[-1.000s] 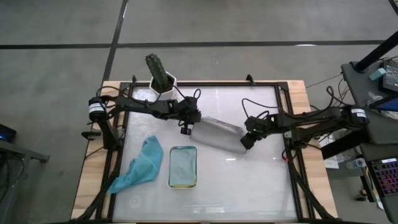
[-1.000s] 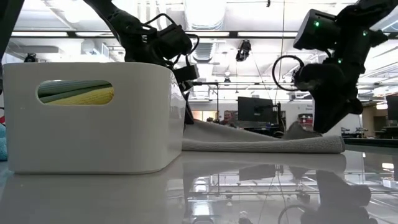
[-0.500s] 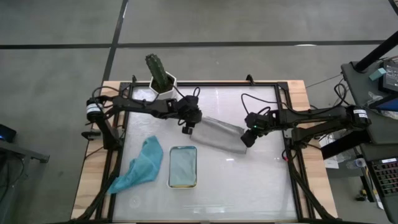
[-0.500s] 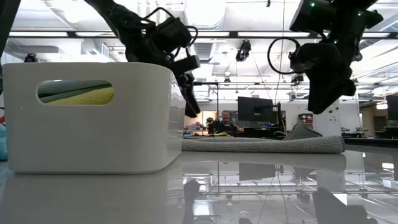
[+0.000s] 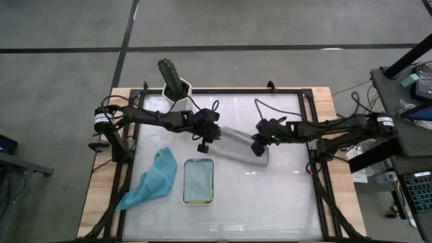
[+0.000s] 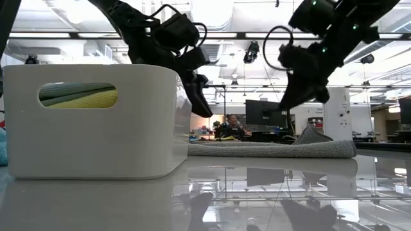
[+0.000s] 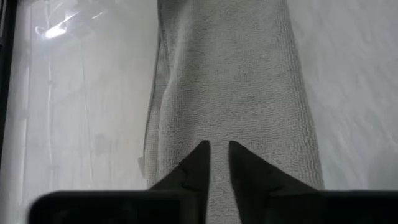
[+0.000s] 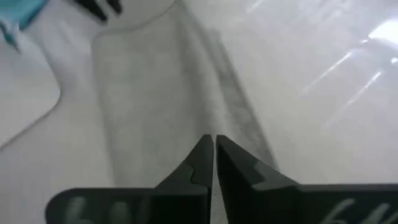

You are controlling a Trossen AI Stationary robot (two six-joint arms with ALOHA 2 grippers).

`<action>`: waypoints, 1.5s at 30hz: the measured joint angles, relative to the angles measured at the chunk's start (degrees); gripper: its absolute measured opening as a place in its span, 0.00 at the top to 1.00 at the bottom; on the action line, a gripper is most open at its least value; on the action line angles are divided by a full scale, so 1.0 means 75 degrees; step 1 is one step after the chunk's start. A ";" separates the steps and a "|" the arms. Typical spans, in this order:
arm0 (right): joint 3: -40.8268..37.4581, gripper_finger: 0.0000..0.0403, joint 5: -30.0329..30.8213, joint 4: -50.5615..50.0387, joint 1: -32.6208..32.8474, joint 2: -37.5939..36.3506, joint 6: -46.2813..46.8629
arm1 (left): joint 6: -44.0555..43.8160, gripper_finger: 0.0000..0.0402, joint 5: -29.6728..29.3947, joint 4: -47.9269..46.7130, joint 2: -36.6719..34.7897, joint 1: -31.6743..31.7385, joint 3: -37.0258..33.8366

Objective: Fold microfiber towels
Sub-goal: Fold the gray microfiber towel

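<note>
Open glass to my right and front, clutter on the left half

I see the grey towel (image 5: 239, 142) lying folded flat mid-table, with the left gripper (image 5: 201, 146) above its one end and the right gripper (image 5: 257, 150) above the other, both raised clear of it, so low passage between them stays free; the white tray (image 5: 198, 181) stands just in front of the left gripper, and its tall wall blocks a level approach from that side; the teal towel (image 5: 153, 179) is heaped beside the tray near the left edge; the potted plant (image 5: 174, 81) stands at the back edge
</note>
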 joint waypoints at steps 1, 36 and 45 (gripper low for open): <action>0.0000 0.97 -0.0028 0.0038 0.0002 0.0153 -0.0011 | 0.0000 0.92 0.0000 0.0004 0.0000 0.0002 -0.0003; -0.0635 0.80 -0.2185 -0.2161 0.0022 -0.1141 0.3831 | -0.0167 0.97 -0.0047 0.1319 0.0213 -0.0005 -0.0132; -0.1432 0.48 -0.2181 -0.1874 0.0396 -0.1284 0.5586 | -0.0135 0.97 -0.0047 0.1287 0.0213 -0.0006 -0.0181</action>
